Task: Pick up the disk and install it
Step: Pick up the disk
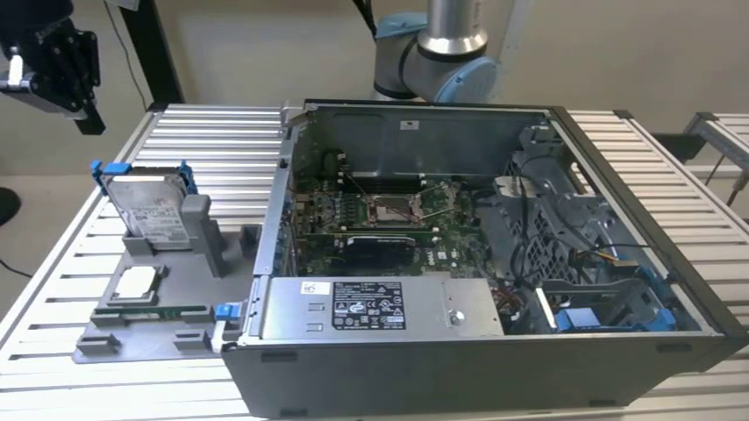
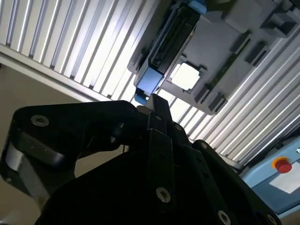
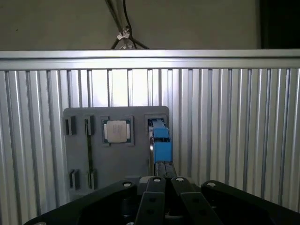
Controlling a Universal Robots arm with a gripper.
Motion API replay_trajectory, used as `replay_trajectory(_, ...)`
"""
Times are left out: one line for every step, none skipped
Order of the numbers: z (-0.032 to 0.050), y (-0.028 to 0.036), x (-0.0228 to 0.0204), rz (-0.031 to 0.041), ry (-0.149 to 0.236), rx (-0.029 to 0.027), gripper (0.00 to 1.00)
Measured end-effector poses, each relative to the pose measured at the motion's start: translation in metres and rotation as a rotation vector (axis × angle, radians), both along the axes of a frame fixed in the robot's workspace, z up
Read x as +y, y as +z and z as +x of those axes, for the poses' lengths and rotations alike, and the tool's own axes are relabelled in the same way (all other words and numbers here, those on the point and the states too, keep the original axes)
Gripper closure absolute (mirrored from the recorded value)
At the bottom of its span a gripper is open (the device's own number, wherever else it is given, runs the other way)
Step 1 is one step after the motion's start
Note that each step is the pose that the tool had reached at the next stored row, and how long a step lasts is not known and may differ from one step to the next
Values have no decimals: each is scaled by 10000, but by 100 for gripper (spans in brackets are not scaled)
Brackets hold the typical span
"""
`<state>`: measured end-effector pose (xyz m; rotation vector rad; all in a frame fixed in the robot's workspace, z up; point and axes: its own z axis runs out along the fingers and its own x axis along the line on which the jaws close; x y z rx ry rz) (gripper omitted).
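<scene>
The disk (image 1: 153,206) stands upright on its edge in a slot of a grey fixture (image 1: 188,285) at the exterior view's left, silver with a white label and a blue carrier frame. Above and to the left of it hangs my black gripper (image 1: 53,66). In both wrist views the disk shows edge-on with its blue bracket (image 3: 161,145) (image 2: 149,79) just beyond the gripper (image 3: 165,179) (image 2: 157,101). The fingers lie close together with nothing between them.
An open computer case (image 1: 655,254) lies on the slatted metal table (image 1: 47,263), with a motherboard, a grey power supply (image 1: 374,307) and a blue drive bay (image 1: 597,316) inside. A small square chip (image 1: 135,282) rests on the fixture. The arm's base (image 1: 439,53) stands behind the case.
</scene>
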<state>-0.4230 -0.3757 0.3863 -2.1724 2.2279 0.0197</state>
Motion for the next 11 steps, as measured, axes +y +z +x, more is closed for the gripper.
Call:
replay_trajectory(1,1,0,-1,0,1,100)
replay_trajectory(1,1,0,-1,1,2,100)
replay_trajectory(1,1,0,-1,0,2,100)
replay_trajectory(2,0,0,-1,1,1,100)
replay_trajectory(2,1,0,-1,0,2,0)
replay_trajectory(3,1,0,-1,1,1,0)
replay_trajectory(3,1,0,-1,1,1,0)
replay_trajectory(4,1,0,-1,0,2,0)
replay_trajectory(4,1,0,-1,0,1,0)
replay_trajectory(4,1,0,-1,1,2,0)
replay_trajectory(5,1,0,-1,1,1,0)
